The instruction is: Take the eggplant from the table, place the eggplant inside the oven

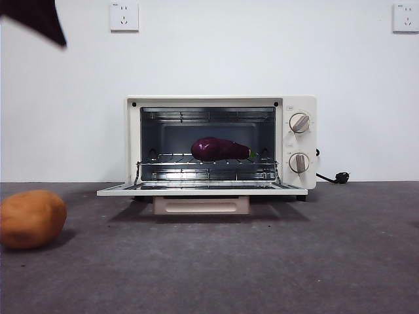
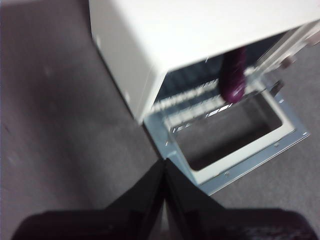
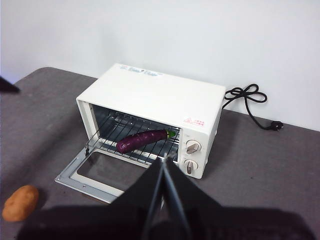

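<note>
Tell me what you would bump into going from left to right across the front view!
Rounded orange-brown potato-like lump → cream-white toaster oven with the glossy dark purple eggplant on its wire rack → the oven's two round knobs → black plug lying on the dark grey table.

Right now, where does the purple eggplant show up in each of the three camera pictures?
Front view: the eggplant lies on the wire rack inside the oven, mid-picture.
Left wrist view: blurred, it shows at the oven's opening, above the lowered door, upper right.
Right wrist view: it lies lengthwise on the rack, mid-picture, left of the knobs.
Shared landmark: the open oven door, lying flat in front.
</note>
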Available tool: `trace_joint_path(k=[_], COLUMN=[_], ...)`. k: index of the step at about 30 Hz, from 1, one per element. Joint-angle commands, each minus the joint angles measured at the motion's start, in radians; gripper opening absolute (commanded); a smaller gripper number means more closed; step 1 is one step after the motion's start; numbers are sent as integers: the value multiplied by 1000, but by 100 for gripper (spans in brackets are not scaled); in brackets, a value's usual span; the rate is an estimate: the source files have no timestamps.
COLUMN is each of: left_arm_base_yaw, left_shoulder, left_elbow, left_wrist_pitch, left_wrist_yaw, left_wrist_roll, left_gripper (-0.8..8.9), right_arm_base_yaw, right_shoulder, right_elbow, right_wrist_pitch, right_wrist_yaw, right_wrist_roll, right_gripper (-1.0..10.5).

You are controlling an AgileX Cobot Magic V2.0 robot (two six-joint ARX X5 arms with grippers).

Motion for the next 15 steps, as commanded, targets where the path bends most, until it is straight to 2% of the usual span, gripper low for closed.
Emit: trace_joint_path(k=[1, 15], left_arm_base_yaw=[12, -4], left_shoulder=[44, 332], left_elbow=[-65, -126], left_wrist_pitch=[35, 77], left_wrist_yaw=[45, 98], left_wrist_roll=[-21, 16], left_gripper=[-6, -7], right_arm_base_yaw=[1, 1], right_shoulder=[-12, -16], right_elbow=[0, 0], right_wrist_pitch=[-7, -27], right_wrist_yaw=[2, 69], right_wrist_roll=[-11, -29], right_gripper=[-11, -11])
